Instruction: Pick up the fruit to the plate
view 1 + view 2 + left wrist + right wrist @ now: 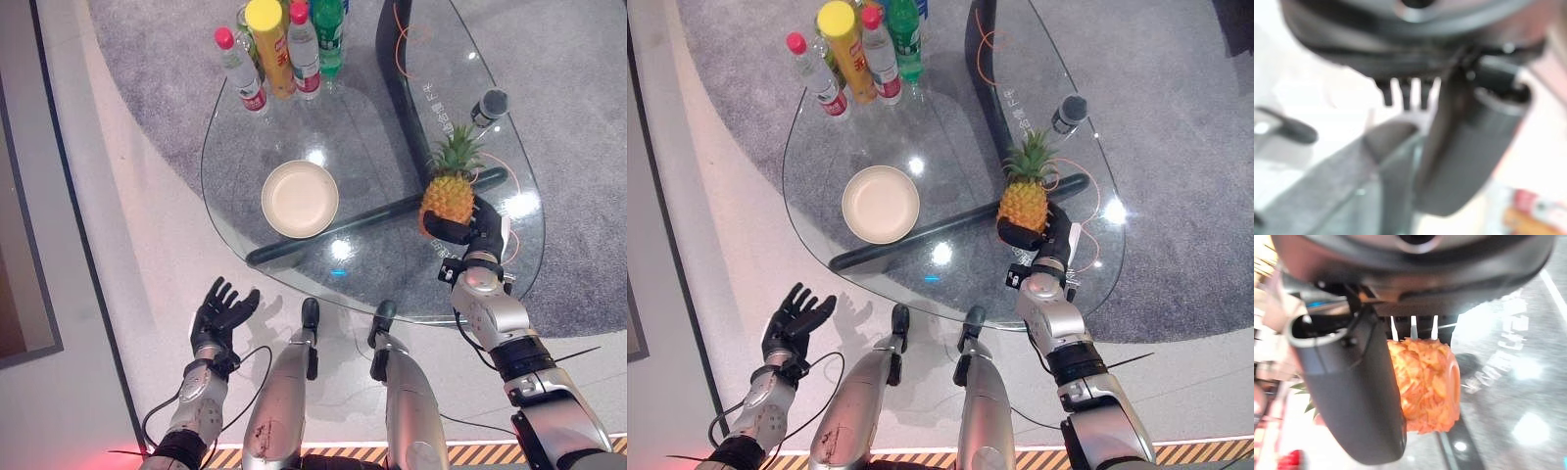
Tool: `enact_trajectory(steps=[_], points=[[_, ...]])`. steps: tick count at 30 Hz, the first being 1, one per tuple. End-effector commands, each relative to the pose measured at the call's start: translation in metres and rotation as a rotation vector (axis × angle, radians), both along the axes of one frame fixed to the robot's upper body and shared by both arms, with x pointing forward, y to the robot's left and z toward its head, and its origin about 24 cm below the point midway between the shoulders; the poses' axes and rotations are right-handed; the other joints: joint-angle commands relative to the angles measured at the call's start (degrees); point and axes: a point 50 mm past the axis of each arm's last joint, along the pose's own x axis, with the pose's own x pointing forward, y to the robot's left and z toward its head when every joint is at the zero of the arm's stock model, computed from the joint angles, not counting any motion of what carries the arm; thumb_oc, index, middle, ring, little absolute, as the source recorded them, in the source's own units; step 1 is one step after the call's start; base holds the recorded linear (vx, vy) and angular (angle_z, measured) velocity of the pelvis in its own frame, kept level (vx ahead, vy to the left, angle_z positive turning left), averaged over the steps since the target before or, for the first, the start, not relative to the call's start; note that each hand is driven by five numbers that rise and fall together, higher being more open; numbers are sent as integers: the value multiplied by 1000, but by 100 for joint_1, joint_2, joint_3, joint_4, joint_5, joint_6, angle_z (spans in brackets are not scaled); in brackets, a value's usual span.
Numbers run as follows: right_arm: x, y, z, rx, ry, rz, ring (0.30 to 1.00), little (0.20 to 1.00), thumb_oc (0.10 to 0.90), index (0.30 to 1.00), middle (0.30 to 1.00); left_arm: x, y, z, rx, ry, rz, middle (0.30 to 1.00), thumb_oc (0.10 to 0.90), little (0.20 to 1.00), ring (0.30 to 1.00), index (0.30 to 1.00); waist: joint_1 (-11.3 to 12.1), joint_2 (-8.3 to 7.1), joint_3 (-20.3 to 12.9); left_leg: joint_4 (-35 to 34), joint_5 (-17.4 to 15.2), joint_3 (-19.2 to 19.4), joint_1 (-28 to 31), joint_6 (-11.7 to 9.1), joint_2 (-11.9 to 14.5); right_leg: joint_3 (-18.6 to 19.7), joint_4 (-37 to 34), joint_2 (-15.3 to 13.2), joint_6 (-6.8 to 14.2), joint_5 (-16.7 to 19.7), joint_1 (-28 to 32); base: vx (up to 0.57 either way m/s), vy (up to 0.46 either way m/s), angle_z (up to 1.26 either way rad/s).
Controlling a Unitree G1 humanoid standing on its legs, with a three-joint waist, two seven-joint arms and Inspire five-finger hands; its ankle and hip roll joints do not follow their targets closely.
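**Securing the pineapple for transfer to the plate**

Left eye view. The pineapple (448,192) is held upright above the glass table (245,166), near its right edge. The right hand (477,232) wraps the lower body of the fruit, thumb curled across the front face. The plate (300,199) sits near the table's centre, well apart from the fruit and clear of it. A cluster of bottles (282,47) stands at the far edge. The left hand (221,313) hangs off the table's near edge, fingers spread and holding nothing.

Right eye view. Same layout. The grip sits low on the fruit, below the crown (1030,155). Judgement: a low grip leaves the heavy crown free to tip, so keep the fruit upright during travel.

Left wrist view. The hand's fingers extend straight, with no object between them.

Right wrist view. The thumb lies along one flank of the orange rind and fingertips show at its far side; the hand is clamped on the fruit. Judgement: confirm firm contact on both flanks during travel. Carry leftward towards the plate, stay short of the bottles, then lower onto the plate's centre before releasing.
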Motion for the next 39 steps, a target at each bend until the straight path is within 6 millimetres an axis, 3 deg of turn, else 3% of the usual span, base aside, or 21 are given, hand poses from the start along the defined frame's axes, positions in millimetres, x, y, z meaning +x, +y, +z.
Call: enact_trajectory(steps=[1, 4, 7, 13, 17, 29, 39], points=[[-9, 4, 79, -90, -410, 105, 300, 200, 100, 300, 300, 1, 14, 32, 36, -186, 58, 900, 800, 900, 900, 900, -44, 117, -128, 38, -461, -43, 311, -33, -293, -350, 457, 252, 151, -398, 303, 0, 0, 0], [-19, 28, 83, -134, -478, 301, 300, 200, 100, 300, 300, 7, 8, 53, -35, -297, -7, 900, 800, 900, 900, 900, -60, 102, -128, 34, -472, -43, 440, -26, -289, -387, 460, 230, 151, -432, 448, -9, -19, -3], [-24, 38, 86, -165, -511, 400, 300, 200, 100, 300, 300, 11, -2, 65, -54, -355, -86, 900, 800, 900, 900, 900, -65, 91, -128, 33, -470, -40, 446, -15, -282, -421, 447, 224, 149, -424, 474, -19, -40, -1], [-33, 58, 100, -289, -556, 636, 300, 200, 100, 300, 300, 21, -24, 100, 79, -448, -256, 900, 800, 900, 900, 900, -66, 83, -128, 96, -467, -33, 377, 9, -278, -486, 432, 204, 165, -385, 469, -22, -27, 4], [-40, 70, 104, -364, -571, 767, 300, 200, 100, 300, 300, 26, -39, 121, 75, -530, -374, 900, 800, 900, 900, 900, -59, 66, -128, 154, -475, -59, 317, 25, -314, -513, 373, 202, 177, -347, 479, -17, -29, 4], [-48, 96, 96, -434, -538, 983, 300, 200, 100, 300, 300, 24, -78, 147, -33, -642, -637, 900, 800, 900, 900, 900, -58, 57, -128, 264, -480, -115, 153, 62, -403, -536, 260, 178, 204, -253, 453, -5, -8, 2], [-54, 107, 94, -476, -555, 1089, 300, 200, 100, 300, 300, 22, -84, 169, -174, -758, -705, 900, 800, 900, 900, 900, -27, 49, -128, 286, -470, -171, 93, 71, -457, -533, 239, 169, 216, -230, 428, -1, -3, 1]])
